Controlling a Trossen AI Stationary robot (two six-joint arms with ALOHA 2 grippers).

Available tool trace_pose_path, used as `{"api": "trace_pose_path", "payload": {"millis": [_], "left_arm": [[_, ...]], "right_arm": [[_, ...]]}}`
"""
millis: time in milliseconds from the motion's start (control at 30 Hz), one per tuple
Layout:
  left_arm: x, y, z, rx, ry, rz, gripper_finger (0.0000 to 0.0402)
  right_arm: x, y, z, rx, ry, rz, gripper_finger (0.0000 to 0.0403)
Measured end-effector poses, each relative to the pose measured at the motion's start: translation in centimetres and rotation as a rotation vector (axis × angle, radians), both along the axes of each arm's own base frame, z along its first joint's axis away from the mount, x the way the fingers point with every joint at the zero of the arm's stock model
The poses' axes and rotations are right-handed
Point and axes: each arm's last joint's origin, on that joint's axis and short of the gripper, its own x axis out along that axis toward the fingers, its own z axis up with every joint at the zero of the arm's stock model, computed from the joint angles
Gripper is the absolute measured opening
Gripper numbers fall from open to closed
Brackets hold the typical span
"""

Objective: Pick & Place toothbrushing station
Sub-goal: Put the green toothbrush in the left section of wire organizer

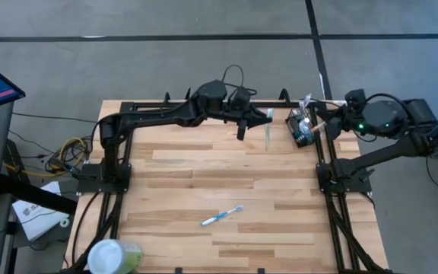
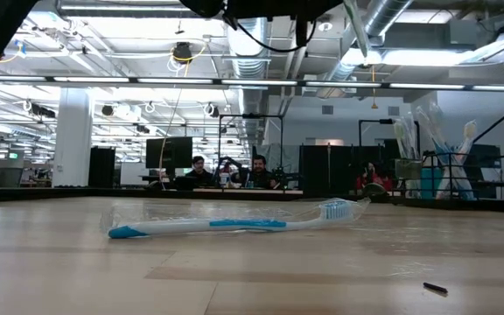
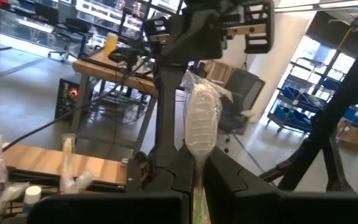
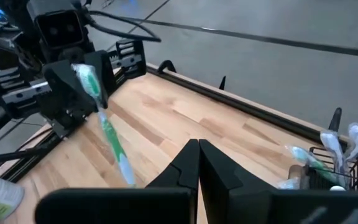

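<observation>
The toothbrushing station (image 1: pixel 303 128) is a small black holder with several wrapped brushes standing in it, at the table's far right; it also shows in the right wrist view (image 4: pixel 331 171). My left gripper (image 1: pixel 263 116) reaches level over the far middle of the table, shut on a green wrapped toothbrush (image 1: pixel 268 133). My right gripper (image 4: pixel 197 165) hovers just right of the holder, shut with nothing between its fingers. A blue wrapped toothbrush (image 1: pixel 221 216) lies flat on the table toward the near edge. My left gripper pinches the wrapped green toothbrush between its two fingers, near one end. The wrapped bristle head (image 3: pixel 201 124) sticks out past the fingertips. The rest of the brush (image 4: pixel 110 134) hangs slanting below the fingers, clear of the table.
A pale-green cup with a white lid (image 1: pixel 112 256) stands at the near left corner. The black arm frames (image 1: pixel 333 179) run along both side edges. Bare wood (image 1: pixel 226 167) lies between the arms. People sit at desks far behind the table (image 2: pixel 226 171).
</observation>
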Motion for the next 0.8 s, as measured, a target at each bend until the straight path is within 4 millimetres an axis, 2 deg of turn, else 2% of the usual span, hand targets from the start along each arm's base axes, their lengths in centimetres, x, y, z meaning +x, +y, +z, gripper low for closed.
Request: {"api": "trace_pose_path", "payload": {"millis": [367, 567, 800], "left_arm": [[0.0, 0.0, 0.0, -0.013, 0.002, 0.024, 0.0006], [0.1, 0.3, 0.0, -0.110, 0.009, 0.156, 0.0006], [0.3, -0.4, -0.5, -0.173, 0.055, 0.378, 0.0006]], "right_arm": [[-0.2, -0.1, -0.1, -0.038, 0.032, -0.016, 0.0000], [-0.1, -0.1, -0.4, -0.063, 0.066, -0.001, 0.0000], [2.9, 0.1, -2.2, -0.087, 0.171, -0.015, 0.0000]]}}
